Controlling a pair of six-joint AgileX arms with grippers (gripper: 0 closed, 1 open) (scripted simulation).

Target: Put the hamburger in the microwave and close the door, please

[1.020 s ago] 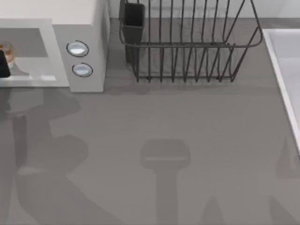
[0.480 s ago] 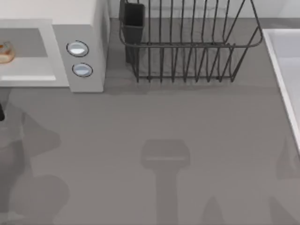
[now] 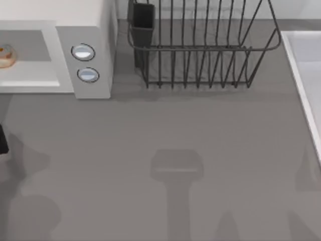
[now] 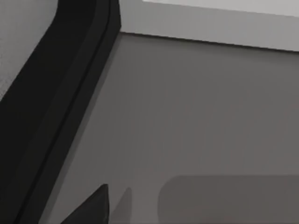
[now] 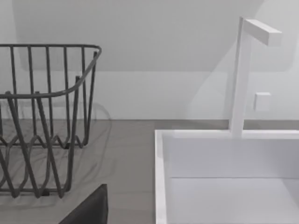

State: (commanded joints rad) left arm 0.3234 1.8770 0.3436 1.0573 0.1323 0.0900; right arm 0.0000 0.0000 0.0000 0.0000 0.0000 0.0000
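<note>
The cream-white microwave (image 3: 65, 55) stands at the table's back left, its grey cavity (image 3: 30, 45) exposed. The tan-and-orange hamburger (image 3: 6, 56) lies inside the cavity at the picture's left edge, with nothing touching it. A dark part of my left gripper (image 3: 2, 139) shows at the left edge, well in front of the microwave and above the table. In the left wrist view, that gripper (image 4: 91, 210) hangs over bare table beside a grey panel with a black border (image 4: 60, 93), which looks like the open door. My right gripper (image 5: 88, 210) is off to the right, near the sink.
A dark wire dish rack (image 3: 200, 50) with a dark cup holder (image 3: 142, 22) stands behind the table's middle. A white sink (image 3: 306, 70) runs along the right side, with a white faucet (image 5: 240, 79) behind it. The grey tabletop (image 3: 175, 125) lies open in front.
My left gripper has pulled out of the microwave cavity and moved toward the table's front along the left edge. The hamburger stays behind inside the cavity.
</note>
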